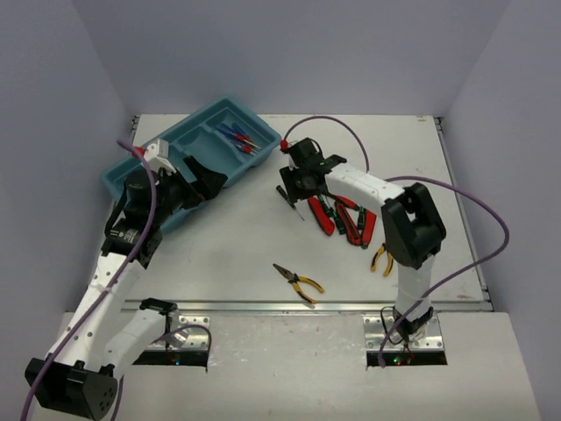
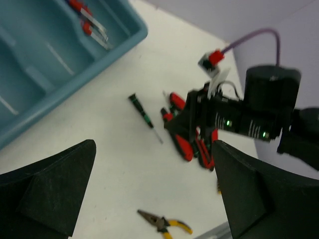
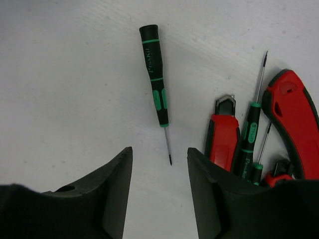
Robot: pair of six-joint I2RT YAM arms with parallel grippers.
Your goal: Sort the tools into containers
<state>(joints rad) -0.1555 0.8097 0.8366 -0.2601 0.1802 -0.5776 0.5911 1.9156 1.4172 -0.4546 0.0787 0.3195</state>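
Observation:
The teal tray (image 1: 131,175) lies at the back left; blue-handled screwdrivers (image 1: 238,139) lie in its far compartment, also seen in the left wrist view (image 2: 89,24). My left gripper (image 1: 207,181) is open and empty, above the tray's front rim. My right gripper (image 1: 294,186) is open and empty, right above a lone green-and-black screwdriver (image 3: 155,74) on the table, whose tip lies just ahead of the open jaws (image 3: 159,189). Red utility knives and more green screwdrivers (image 3: 251,130) lie piled beside it on the right (image 1: 337,215).
One pair of yellow-handled pliers (image 1: 298,281) lies near the front edge, also in the left wrist view (image 2: 164,225). Another yellow pair (image 1: 381,258) lies by the right arm's elbow. Purple cables loop over the right side of the table (image 1: 473,210).

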